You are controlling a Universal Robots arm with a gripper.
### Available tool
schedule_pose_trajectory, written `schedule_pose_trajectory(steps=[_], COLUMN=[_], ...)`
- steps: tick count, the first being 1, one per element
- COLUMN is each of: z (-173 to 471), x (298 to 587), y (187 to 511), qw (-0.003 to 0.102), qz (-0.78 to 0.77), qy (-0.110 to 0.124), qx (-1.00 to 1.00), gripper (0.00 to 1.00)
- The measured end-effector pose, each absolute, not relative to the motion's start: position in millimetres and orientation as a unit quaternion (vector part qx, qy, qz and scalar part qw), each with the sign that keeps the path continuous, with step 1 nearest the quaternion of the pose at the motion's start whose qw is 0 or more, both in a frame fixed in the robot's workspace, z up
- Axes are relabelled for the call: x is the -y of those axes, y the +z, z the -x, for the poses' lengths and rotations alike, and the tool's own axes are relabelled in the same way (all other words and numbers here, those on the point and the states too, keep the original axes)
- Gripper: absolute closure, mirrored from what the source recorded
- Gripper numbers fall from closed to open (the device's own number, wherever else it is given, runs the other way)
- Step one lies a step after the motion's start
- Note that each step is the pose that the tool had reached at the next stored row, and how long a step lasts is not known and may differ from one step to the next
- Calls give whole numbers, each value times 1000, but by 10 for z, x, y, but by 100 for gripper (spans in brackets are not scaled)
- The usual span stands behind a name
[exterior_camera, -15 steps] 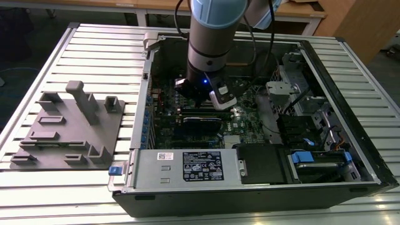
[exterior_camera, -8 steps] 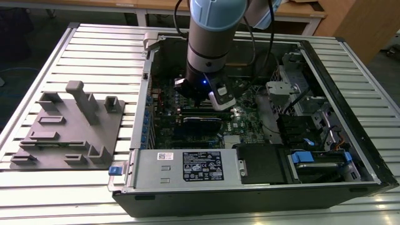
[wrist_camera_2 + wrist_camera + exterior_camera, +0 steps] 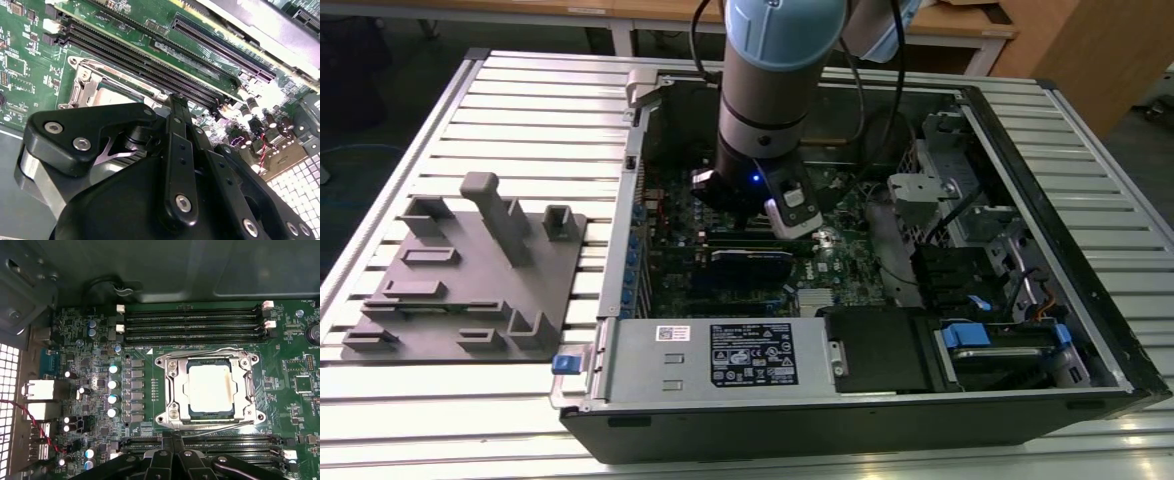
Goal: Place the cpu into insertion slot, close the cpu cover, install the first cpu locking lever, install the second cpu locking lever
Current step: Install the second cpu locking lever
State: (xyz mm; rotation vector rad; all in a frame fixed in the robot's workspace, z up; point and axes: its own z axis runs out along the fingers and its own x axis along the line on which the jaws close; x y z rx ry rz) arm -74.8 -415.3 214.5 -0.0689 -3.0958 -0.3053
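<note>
**CPU seated and covered, gripper poised over the board**

Across a slatted metal table (image 3: pixel 520 110), an open computer case (image 3: pixel 1067 330) takes up most of the surface toward the exterior view's right, and a grey fixture plate (image 3: pixel 467 290) with upright blocks lies beside it near the table's edge on the exterior view's left. Inside the case, the robot arm (image 3: pixel 767 90) reaches down from above to the green motherboard (image 3: pixel 80 320), roughly at the case's middle. A silver power supply (image 3: pixel 707 355) runs along the case's near wall.

On the board, the insertion slot (image 3: pixel 210 390) sits between two banks of long black memory slots (image 3: pixel 190 320). The cpu cover (image 3: pixel 172 390) lies flat over the slot, its silvery frame ringing the cpu (image 3: pixel 209 389), whose pale metal face shows through the cut-out. Thin wire levers (image 3: pixel 200 351) run along two opposite sides of the frame; whether they are latched cannot be told.

The gripper (image 3: pixel 175 440) hangs just above the memory slots beside the socket, its black fingers (image 3: pixel 179 107) drawn together at the tips with nothing between them, not touching the cover.
</note>
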Motion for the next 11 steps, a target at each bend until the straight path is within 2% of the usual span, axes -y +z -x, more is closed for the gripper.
schedule_pose_trajectory(steps=[11], z=[758], x=[4171], y=[2144], qw=[15], qz=[22], qy=[-98], qx=[995], gripper=[89])
